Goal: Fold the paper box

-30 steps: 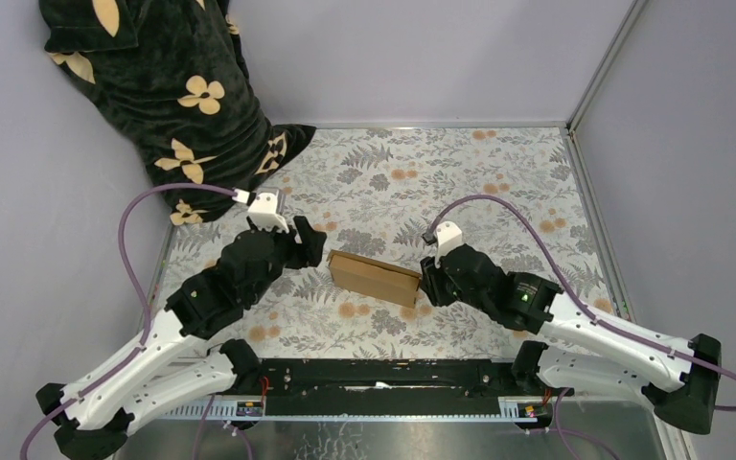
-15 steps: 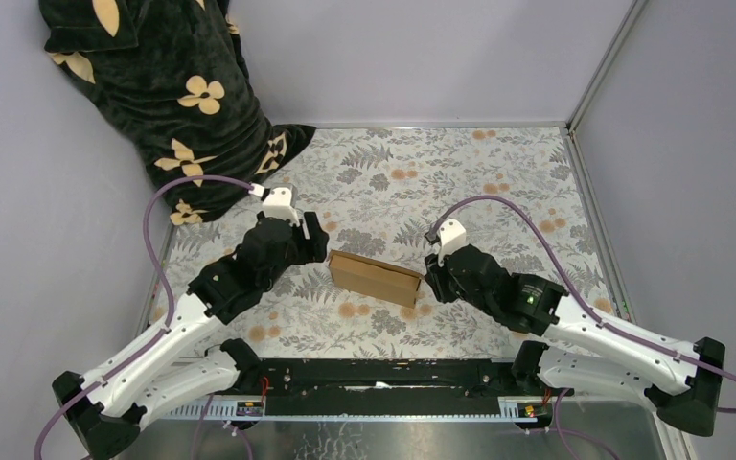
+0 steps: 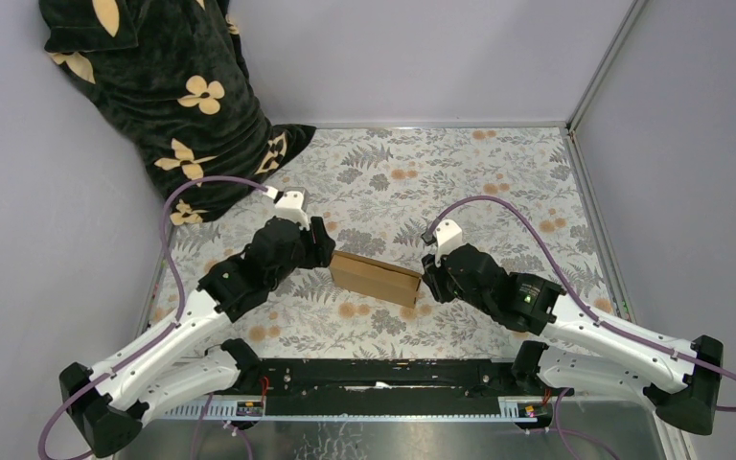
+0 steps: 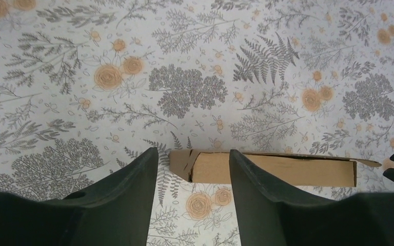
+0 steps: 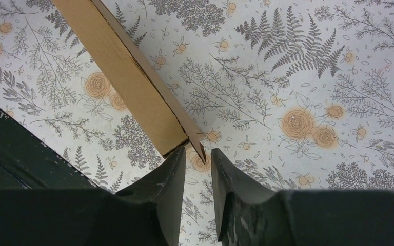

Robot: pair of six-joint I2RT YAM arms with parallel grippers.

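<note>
A partly folded brown paper box (image 3: 376, 277) lies aslant at the middle of a leaf-and-flower patterned table (image 3: 460, 172), its long side running left to right. The left gripper (image 4: 192, 152) is at the box's left end with its fingers partly open (that end's corner sits in the gap between them). At the right end, the right gripper (image 5: 197, 151) has its fingers narrowly parted, with a loose flap tip at the mouth of the gap; contact cannot be told. A dark flowered cloth (image 3: 172, 96) is heaped in the far left corner.
</note>
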